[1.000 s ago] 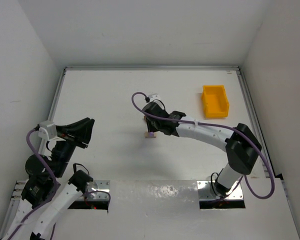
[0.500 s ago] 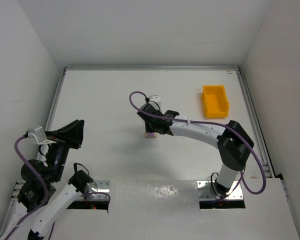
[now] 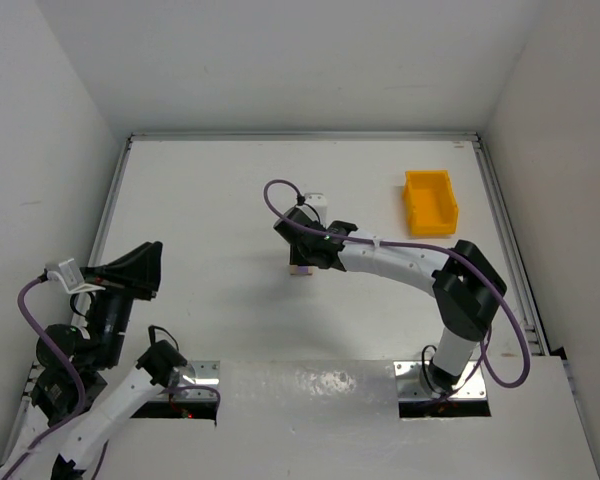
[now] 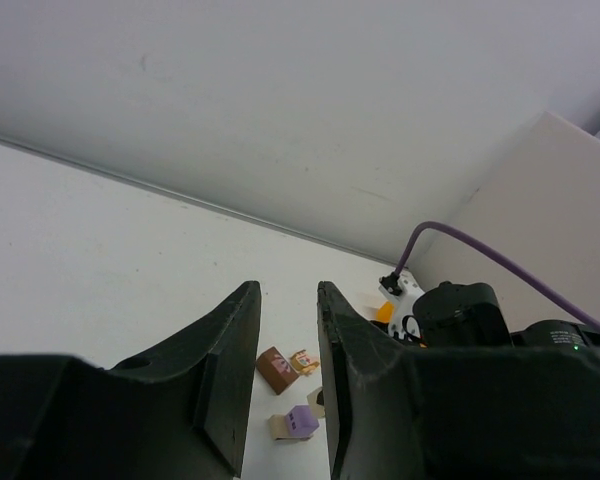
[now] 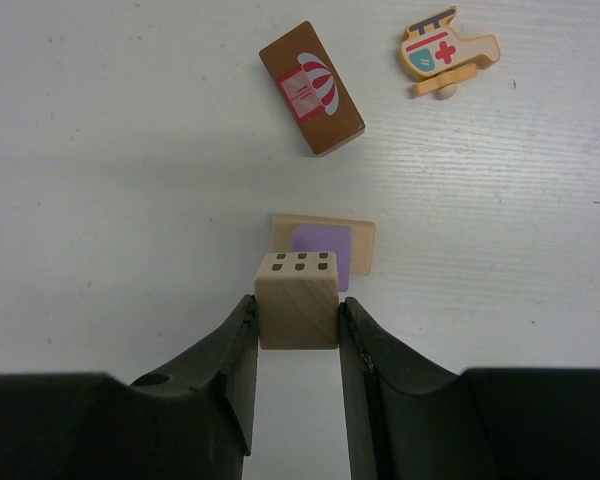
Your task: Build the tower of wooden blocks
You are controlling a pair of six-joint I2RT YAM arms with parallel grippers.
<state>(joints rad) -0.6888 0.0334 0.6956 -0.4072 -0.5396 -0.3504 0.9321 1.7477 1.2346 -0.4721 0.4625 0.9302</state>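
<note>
Wood block [image 5: 297, 298] in right gripper [image 5: 297, 306]

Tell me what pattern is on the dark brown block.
A red-and-white striped balloon-like picture on the dark brown block, clearest in the right wrist view.

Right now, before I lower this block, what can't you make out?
- Top view: right arm covers all but a tan sliver of the blocks.
- Right wrist: dotted block hides the purple-topped block's near edge, so contact is unclear.
- Left wrist: brown block's print is too small to read; another piece sits half behind a finger.
</note>
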